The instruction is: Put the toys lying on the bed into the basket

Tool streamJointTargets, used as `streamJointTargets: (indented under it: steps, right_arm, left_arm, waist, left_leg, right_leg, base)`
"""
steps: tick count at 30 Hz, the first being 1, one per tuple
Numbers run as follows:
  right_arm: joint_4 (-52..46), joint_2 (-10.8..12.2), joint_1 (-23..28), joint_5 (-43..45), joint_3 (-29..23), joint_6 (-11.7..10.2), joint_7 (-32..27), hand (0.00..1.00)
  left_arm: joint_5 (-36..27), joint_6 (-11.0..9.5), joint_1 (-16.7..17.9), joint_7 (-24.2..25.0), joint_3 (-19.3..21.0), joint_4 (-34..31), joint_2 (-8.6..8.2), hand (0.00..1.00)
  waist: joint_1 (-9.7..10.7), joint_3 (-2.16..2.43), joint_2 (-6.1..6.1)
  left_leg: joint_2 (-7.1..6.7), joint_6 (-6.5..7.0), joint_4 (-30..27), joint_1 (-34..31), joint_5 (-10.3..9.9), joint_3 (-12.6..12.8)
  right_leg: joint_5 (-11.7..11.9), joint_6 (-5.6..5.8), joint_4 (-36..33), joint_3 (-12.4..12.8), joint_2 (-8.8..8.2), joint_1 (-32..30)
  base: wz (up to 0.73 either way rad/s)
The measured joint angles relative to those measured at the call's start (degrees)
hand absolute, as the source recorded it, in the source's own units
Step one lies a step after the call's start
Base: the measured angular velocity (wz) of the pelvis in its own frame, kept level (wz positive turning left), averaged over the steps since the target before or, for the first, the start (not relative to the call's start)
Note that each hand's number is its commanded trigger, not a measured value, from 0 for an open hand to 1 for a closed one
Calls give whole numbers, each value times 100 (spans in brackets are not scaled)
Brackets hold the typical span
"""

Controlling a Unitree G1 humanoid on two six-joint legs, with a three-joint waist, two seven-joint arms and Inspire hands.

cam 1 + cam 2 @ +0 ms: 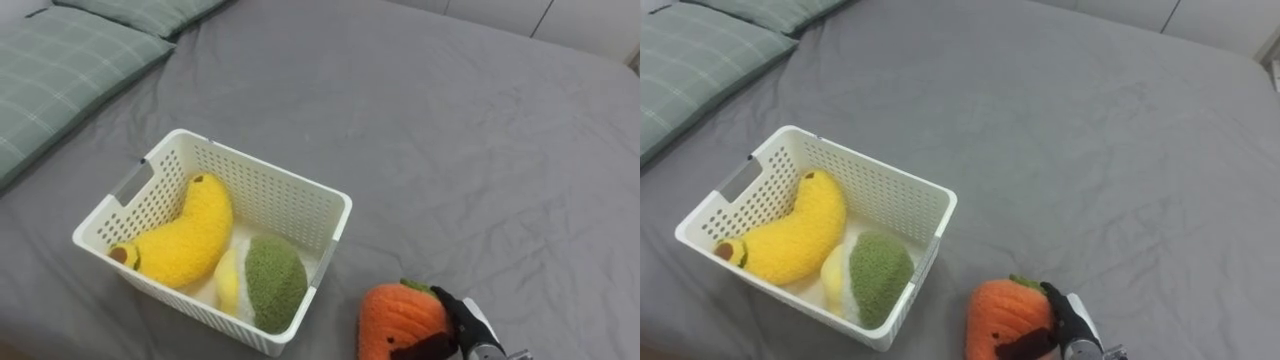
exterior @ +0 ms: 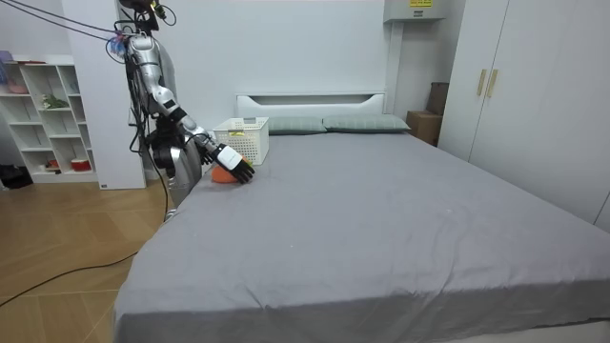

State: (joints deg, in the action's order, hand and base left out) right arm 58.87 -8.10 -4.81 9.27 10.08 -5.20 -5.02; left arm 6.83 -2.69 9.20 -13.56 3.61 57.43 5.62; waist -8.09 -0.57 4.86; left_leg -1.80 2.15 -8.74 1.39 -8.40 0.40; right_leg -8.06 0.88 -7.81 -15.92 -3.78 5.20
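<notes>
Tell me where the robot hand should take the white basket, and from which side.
Likely the handle slot in the short end wall of the white basket nearest the pillows, approached from the robot's left and hooked under the rim. The basket stands upright, that slot is unobstructed, and the right robot hand is open against the orange plush toy.

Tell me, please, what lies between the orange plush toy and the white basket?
Only bare grey sheet: in the left eye view the orange plush toy, touched by the right hand, sits apart from the white basket.
</notes>
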Motion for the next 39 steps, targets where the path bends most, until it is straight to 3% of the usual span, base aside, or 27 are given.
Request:
streamJointTargets:
  steps: [15,27,32,37,39]
  right_arm:
    - [354,13,-3,9,0,-29,-49,100]
    - [329,15,-24,24,-10,-55,-29,100]
    - [-735,13,18,472,-232,36,39,100]
    - [-1747,0,29,479,-342,32,3,100]
    - [-2007,1,29,460,-344,31,4,100]
  left_arm:
    - [1,-35,25,4,-44,0,9,0]
    - [11,-161,37,-95,-40,6,7,0]
    - [14,-156,43,-89,79,3,0,0]
    - [13,-143,39,-45,181,-2,-5,0]
    - [8,-143,39,-37,179,6,-7,0]
  waist:
    - [-3,26,24]
    - [-2,15,30]
    - [84,-14,38]
    - [142,34,104]
    - [137,32,110]
  left_leg:
    - [2,0,0,35,0,25]
    - [4,0,10,46,0,55]
    - [4,1,9,15,1,91]
    - [11,0,29,46,1,125]
    - [14,1,50,76,1,154]
  right_leg:
    - [-1,1,6,4,1,46]
    - [-4,3,10,9,2,36]
    - [-11,7,17,38,2,-7]
    - [-12,9,14,111,5,-25]
    - [-10,8,4,148,6,-28]
  base:
    - [0]
    - [-1]
    - [-3]
    - [-2]
    - [-9]
